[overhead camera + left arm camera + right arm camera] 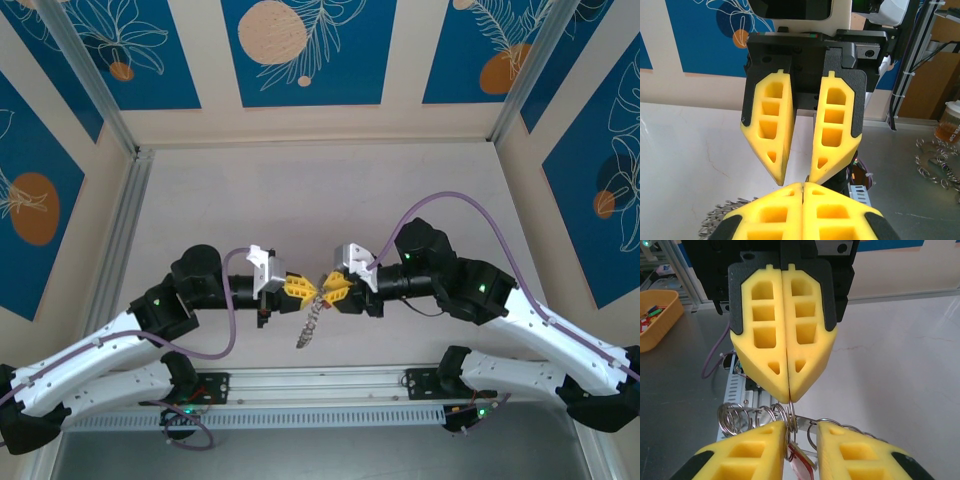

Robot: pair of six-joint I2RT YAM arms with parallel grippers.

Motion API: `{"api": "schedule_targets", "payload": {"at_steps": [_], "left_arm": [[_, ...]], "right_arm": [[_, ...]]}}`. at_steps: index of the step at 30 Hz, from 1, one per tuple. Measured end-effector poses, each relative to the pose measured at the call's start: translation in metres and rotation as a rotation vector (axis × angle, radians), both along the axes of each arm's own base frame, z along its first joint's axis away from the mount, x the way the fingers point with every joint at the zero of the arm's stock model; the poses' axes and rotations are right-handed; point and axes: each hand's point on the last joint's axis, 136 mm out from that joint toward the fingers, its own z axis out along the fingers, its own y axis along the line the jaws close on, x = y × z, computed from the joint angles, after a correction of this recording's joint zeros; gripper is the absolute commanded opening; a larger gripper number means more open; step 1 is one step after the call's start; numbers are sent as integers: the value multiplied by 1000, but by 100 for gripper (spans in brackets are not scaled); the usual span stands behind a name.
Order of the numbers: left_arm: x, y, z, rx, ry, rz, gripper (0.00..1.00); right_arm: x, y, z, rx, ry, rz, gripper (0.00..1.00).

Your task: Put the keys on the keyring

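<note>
Yellow tub [662, 326] of colourful bits [652, 313], left gripper [790, 399] jaws pinching keyring [791, 421]

Silvery-grey metal key bunch [715, 222]: cut by bottom edge, partly behind yellow wedge fingers [770, 215]. Small red-headed piece [801, 467]: cropped below.

Apart from "CUP" on a cup, no text, label, brand, number or sign can be read in any of the views.
</note>
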Motion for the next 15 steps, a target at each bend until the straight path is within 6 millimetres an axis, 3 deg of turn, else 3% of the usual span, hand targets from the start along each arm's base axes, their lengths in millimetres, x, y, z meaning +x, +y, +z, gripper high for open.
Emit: {"api": "schedule_targets", "payload": {"at_steps": [15], "left_arm": [[-1, 0, 0, 0, 1, -7, 0]], "right_arm": [[-5, 4, -1, 4, 25, 40, 22]]}}
